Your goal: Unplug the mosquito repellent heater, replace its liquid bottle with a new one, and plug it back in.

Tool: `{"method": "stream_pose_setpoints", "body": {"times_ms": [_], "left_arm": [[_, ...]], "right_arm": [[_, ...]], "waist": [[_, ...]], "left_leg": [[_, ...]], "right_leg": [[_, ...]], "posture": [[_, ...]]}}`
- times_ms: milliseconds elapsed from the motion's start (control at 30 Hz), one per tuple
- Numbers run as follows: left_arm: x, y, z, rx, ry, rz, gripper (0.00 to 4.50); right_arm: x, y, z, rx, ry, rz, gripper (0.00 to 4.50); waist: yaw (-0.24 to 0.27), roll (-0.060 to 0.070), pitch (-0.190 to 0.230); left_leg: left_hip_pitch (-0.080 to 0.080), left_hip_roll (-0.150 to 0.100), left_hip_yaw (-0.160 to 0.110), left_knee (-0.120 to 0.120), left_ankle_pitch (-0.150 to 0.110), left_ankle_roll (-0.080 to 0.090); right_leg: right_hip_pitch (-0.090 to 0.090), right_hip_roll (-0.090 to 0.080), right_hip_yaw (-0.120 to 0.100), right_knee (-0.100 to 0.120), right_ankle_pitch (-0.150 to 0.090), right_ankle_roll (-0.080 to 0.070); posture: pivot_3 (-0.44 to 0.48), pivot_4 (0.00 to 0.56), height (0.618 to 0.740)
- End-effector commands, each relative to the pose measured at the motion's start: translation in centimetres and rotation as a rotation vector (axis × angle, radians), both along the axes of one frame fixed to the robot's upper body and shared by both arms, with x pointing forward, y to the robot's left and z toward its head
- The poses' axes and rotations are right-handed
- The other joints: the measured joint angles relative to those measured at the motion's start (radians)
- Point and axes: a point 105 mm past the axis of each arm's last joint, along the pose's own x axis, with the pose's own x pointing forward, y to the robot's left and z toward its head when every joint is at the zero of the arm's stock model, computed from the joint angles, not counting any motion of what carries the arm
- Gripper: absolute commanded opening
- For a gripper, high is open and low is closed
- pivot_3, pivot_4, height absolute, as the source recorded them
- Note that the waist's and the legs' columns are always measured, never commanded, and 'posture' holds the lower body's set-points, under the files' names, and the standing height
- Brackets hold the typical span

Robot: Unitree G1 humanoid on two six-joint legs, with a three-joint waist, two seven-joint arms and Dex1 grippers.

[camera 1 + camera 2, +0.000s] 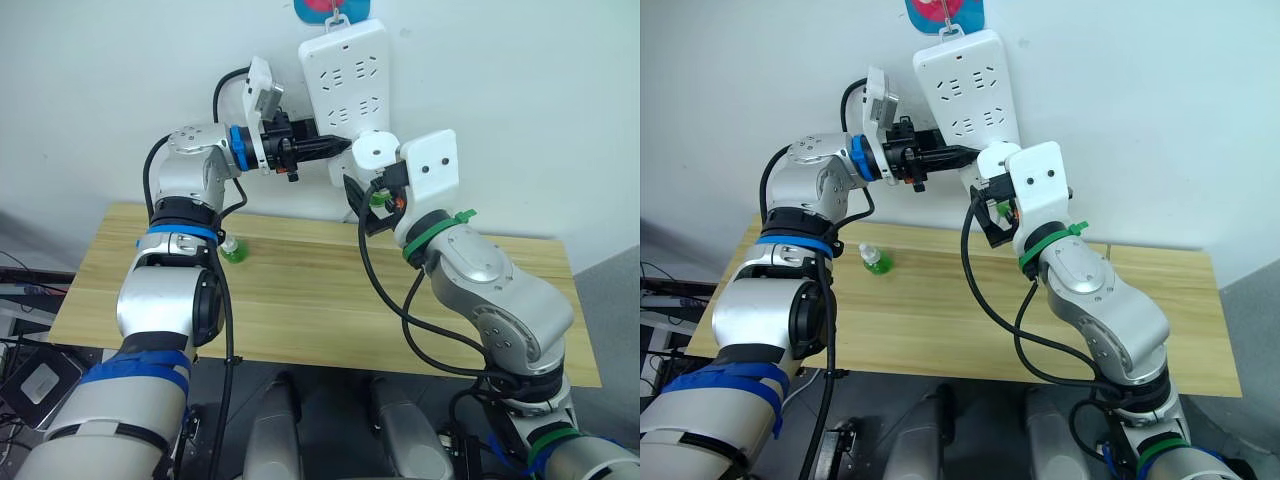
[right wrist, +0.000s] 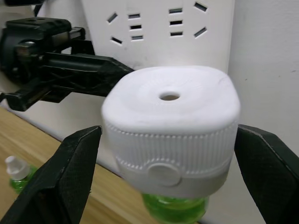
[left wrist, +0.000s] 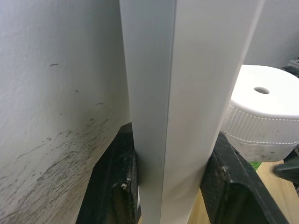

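Note:
The white mosquito repellent heater [image 2: 170,121] sits against the lower end of the wall-hung power strip [image 1: 345,70], its prongs hidden. A green liquid bottle [image 2: 175,207] hangs under it. My right gripper [image 2: 168,135] is shut on the heater, one black finger against each side. My left gripper [image 1: 340,145] is shut on the strip's edge just beside the heater, its fingers [image 3: 117,182] clamping the strip front and back. Another small green bottle [image 1: 233,250] with a white cap stands on the wooden table, below my left arm.
The wooden table [image 1: 300,310] runs along the white wall under the strip. The strip hangs from a blue and pink hook [image 1: 330,10]. My right arm's black cables [image 1: 385,290] loop over the table's middle.

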Motion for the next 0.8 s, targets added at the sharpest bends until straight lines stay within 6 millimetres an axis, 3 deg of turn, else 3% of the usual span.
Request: {"method": "stream_pose_setpoints", "body": {"times_ms": [33, 67, 233, 767, 800], "left_arm": [[-0.3, -0.4, 0.7, -0.008, -0.027, -0.008, 1.31], [-0.4, -0.4, 0.7, -0.008, -0.026, -0.007, 1.31], [-0.3, 0.1, 0.7, -0.003, -0.026, 0.01, 1.31], [1.2, 2.2, -0.2, 0.04, -0.03, 0.159, 1.31], [1.2, 2.4, -0.3, 0.04, -0.031, 0.165, 1.66]], "right_arm": [[-0.4, 0.2, 2.0, 0.044, -0.098, 0.004, 4.5], [-0.4, 0.2, 2.0, 0.045, -0.104, 0.005, 4.5], [-0.5, 0.3, 1.9, 0.04, -0.108, 0.018, 3.03], [-3.4, -1.9, 1.5, 0.009, -0.108, 0.039, 3.04], [-3.4, -2.1, 1.6, 0.022, -0.11, 0.033, 3.04]], "waist": [[0.0, 0.0, 0.0], [0.0, 0.0, 0.0], [0.0, 0.0, 0.0], [-0.008, 0.001, -0.001], [-0.008, 0.001, -0.001]], "left_leg": [[0.0, 0.0, 0.0, 0.0, 0.0, 0.0], [0.0, 0.0, 0.0, 0.0, 0.0, 0.0], [0.0, 0.0, 0.0, 0.0, 0.0, 0.0], [0.002, 0.001, 0.0, -0.001, 0.002, -0.001], [0.003, 0.001, 0.001, -0.001, 0.003, -0.001]], "right_leg": [[0.0, 0.0, 0.0, 0.0, 0.0, 0.0], [0.0, 0.0, 0.0, 0.0, 0.0, 0.0], [0.0, 0.0, 0.0, 0.0, 0.0, 0.0], [0.001, 0.001, 0.0, 0.001, 0.0, 0.0], [0.001, 0.001, 0.0, 0.001, 0.0, 0.0]], "posture": [[-0.16, 0.365, 0.74], [-0.16, 0.365, 0.74], [-0.16, 0.365, 0.74], [-0.158, 0.338, 0.74], [-0.154, 0.334, 0.74]]}}
